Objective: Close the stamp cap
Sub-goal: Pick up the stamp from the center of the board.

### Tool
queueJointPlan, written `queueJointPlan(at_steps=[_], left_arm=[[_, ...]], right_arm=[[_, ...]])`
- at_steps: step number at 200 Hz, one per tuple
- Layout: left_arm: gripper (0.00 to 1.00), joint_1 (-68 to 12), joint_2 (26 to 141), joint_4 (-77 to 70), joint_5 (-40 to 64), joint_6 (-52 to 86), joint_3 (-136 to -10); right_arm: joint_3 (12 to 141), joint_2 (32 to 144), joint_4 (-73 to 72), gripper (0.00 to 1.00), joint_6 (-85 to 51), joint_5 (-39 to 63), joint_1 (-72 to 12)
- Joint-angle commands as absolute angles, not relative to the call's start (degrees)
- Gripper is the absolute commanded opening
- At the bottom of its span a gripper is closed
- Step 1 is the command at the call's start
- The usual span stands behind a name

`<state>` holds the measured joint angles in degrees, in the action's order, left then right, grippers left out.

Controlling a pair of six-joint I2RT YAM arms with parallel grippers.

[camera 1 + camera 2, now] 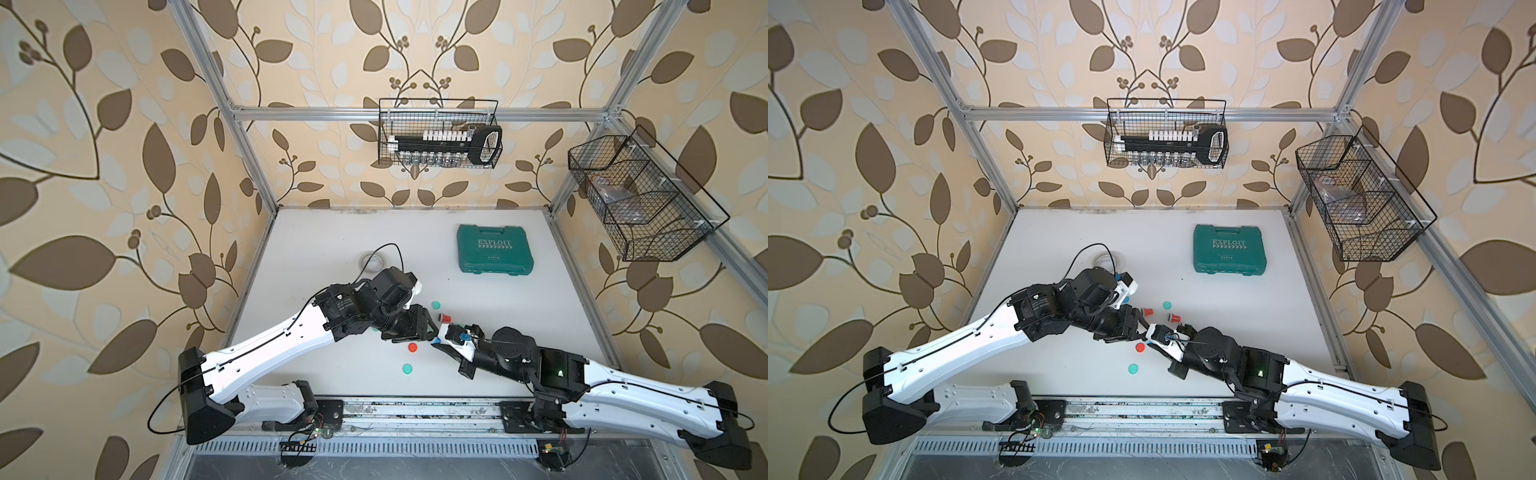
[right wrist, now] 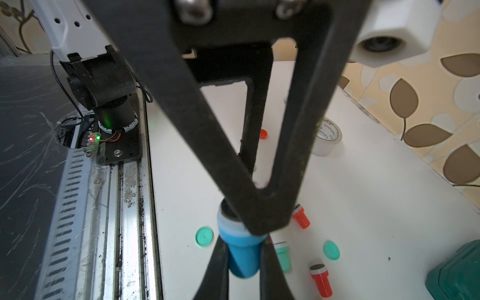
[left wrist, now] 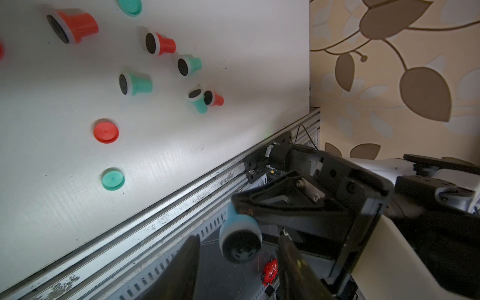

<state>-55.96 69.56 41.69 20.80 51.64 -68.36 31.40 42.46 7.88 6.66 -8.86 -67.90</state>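
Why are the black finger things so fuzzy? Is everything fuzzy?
Right wrist view: the left gripper is too near the lens, so it blurs; the tape behind is sharp. Left wrist view: the stamp is soft too. Both top views: sharp, the case lettering reads clearly.

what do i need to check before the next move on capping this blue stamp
1. Right gripper shut on the blue stamp: ok.
2. Stamp face bare and turned toward the left gripper: ok.
3. Cap held in the left gripper: not ok; its fingers stand apart on either side of the stamp head and no cap shows between them.
4. Matching blue cap located: cannot tell; the loose ones in view are red and teal caps.
5. Gap between the two grippers: cannot tell; in both top views they overlap.
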Motion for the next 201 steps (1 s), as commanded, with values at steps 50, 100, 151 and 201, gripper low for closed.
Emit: queueJointPlan(at_steps=[50, 100, 151, 201], left_arm=[[0.44, -57.4, 70.6, 39.4, 21.2, 52.5, -68.5], [0.35, -57.9, 71.8, 38.7, 22.4, 52.6, -68.8], [0.27, -58.2, 72.2, 38.8, 22.2, 52.6, -69.2], [0.28, -58.4, 71.6, 39.6, 21.9, 52.7, -69.7]], right_arm=[[31.9, 40.7, 6.8, 0.08, 5.0, -8.8, -68.3], [31.5, 39.5, 7.1, 0.09, 4.9, -9.8, -68.3], [31.2, 38.7, 7.9, 0.09, 4.4, -11.4, -68.3], [31.5, 38.2, 9.1, 0.09, 4.2, -13.8, -68.3]])
